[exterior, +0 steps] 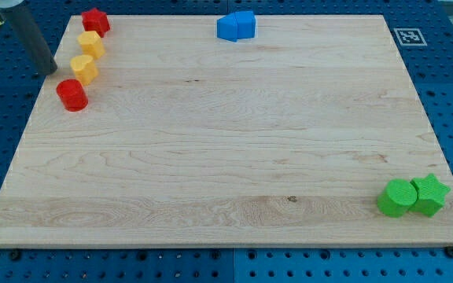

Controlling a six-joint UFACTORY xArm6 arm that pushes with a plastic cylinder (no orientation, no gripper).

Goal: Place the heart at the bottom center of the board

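Blue pegboard frames a pale wooden board (226, 134) that fills most of the view. Along its upper-left edge four small blocks run in a slanting line: a red block (95, 20) at the top, a yellow block (90, 43) under it, a second yellow block (84, 69) below that, and a red cylinder (72, 94) at the lower end. I cannot say for certain which one is the heart; the second yellow one looks notched enough to be my best guess, though it is small and soft in this view. Two touching blue blocks sit at the top centre, and a green cylinder (398, 197) touches a green star (430, 194) in the bottom-right corner.

I hold nothing, since the arm ends in a bare rod. My tip (51, 71) rests at the board's left edge, just to the view's left of that yellow block and about level with it, close but seemingly not touching.

The goal lies far off toward the view's bottom and right. From here the block sits between my tip and the board's interior, so I judge a push rightward would start it, but I would need to get above it to drive it downward.
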